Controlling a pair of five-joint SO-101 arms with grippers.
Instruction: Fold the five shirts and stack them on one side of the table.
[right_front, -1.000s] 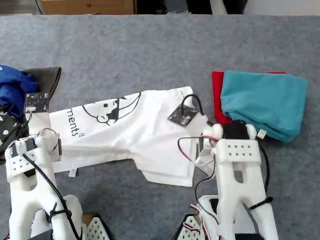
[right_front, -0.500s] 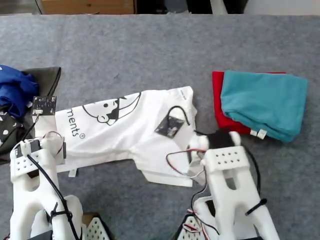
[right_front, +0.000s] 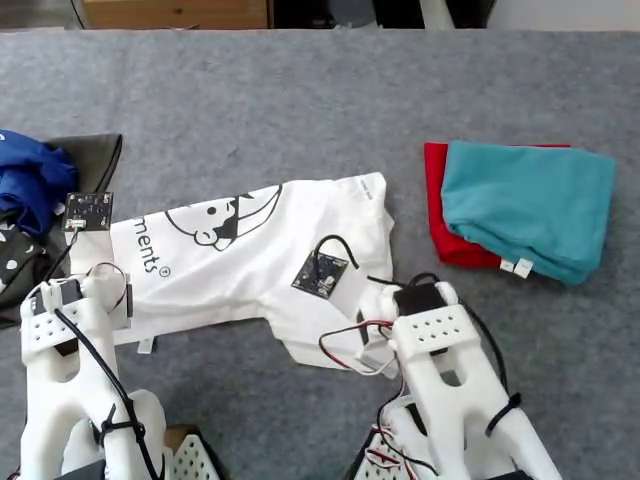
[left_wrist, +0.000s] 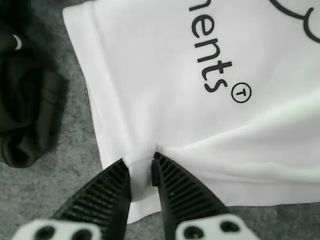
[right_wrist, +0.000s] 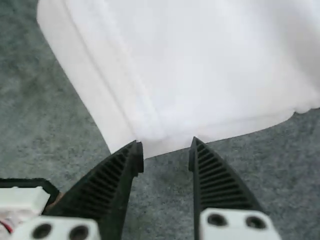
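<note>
The white shirt (right_front: 250, 270) lies spread mid-surface (right_front: 300, 100). The left claw (left_wrist: 141, 167) pinches a fold at its edge. The right claw (right_wrist: 166, 150) gapes, holding nothing, at another edge. Folded teal shirt (right_front: 530, 205) tops red shirt (right_front: 437, 215) nearby.

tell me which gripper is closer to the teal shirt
Right. The right gripper is at the white shirt edge on the teal shirt side; the left gripper pinches the white shirt's opposite end, much farther off.

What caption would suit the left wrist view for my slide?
Left hand pinches an edge of the white shirt, beside a dark garment on the grey table.
</note>
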